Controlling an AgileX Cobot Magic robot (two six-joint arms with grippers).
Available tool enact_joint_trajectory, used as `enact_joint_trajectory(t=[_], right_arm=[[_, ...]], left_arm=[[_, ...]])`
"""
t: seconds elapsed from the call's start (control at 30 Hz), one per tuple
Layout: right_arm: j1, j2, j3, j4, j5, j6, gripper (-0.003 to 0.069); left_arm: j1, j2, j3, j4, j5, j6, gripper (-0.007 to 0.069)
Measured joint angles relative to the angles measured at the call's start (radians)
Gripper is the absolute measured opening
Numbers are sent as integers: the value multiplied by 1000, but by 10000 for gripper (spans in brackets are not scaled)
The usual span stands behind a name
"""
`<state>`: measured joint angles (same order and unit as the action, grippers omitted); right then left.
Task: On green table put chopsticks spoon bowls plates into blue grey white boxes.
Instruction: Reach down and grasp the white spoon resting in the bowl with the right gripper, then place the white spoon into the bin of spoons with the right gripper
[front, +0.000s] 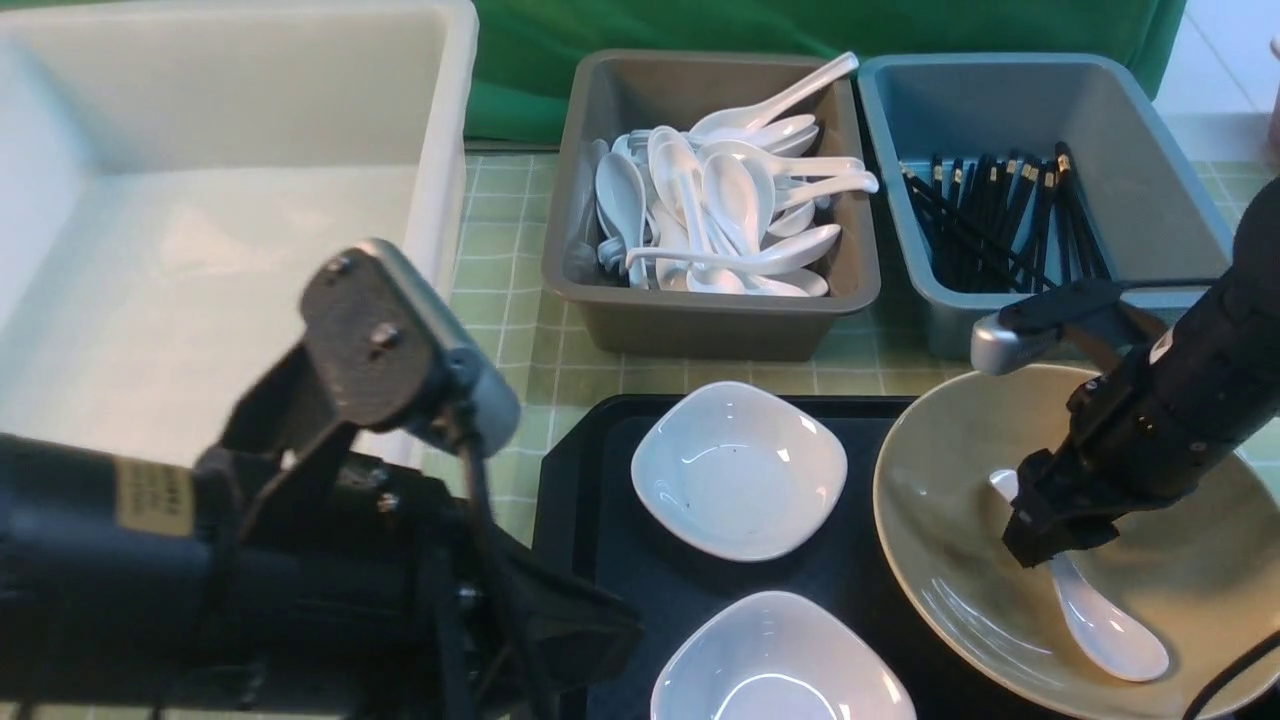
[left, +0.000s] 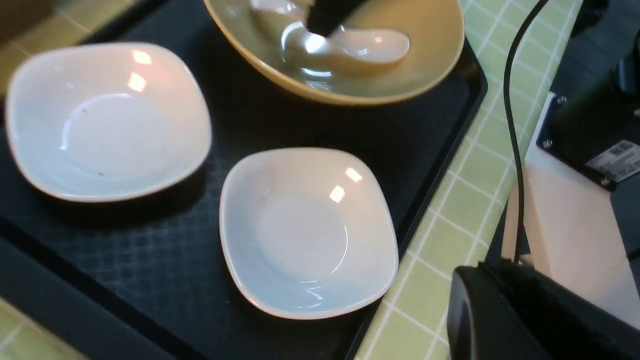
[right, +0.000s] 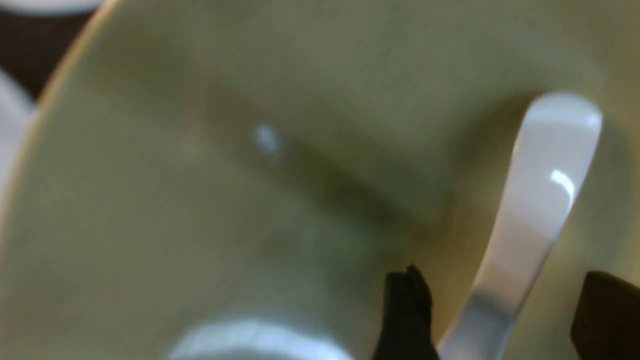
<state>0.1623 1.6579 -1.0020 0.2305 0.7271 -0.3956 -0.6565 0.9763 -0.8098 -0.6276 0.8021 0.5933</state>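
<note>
A white spoon (front: 1115, 630) lies in the olive-tan bowl (front: 950, 480) on the right of the black tray. My right gripper (front: 1045, 535) is down inside the bowl, open, its fingers (right: 405, 310) on either side of the spoon's handle (right: 540, 200) without pinching it. Two white plates (front: 738, 470) (front: 780, 660) sit on the tray left of the bowl. My left gripper (left: 492, 280) is shut and empty, hovering over the green table (left: 465, 200) beside the nearer plate (left: 307, 232). The chopsticks (front: 1000, 220) lie in the blue box (front: 1150, 150).
The grey box (front: 700, 320) at the back centre holds several white spoons (front: 720, 210). The large white box (front: 440, 120) stands at the back left with nothing in it. The black tray (front: 600, 500) carries the dishes. My left arm fills the near left of the front view.
</note>
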Motion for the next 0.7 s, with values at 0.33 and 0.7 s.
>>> enact_joint_trajectory(t=[0.33,0.7], right_arm=[[0,48,3,1,-31,-9,145],[-2,-18,-347,209,15,-142,146]], left_arm=[[0,21,0,-4,-47,1,-2],[0,21,0,-4,-56,2,-2]])
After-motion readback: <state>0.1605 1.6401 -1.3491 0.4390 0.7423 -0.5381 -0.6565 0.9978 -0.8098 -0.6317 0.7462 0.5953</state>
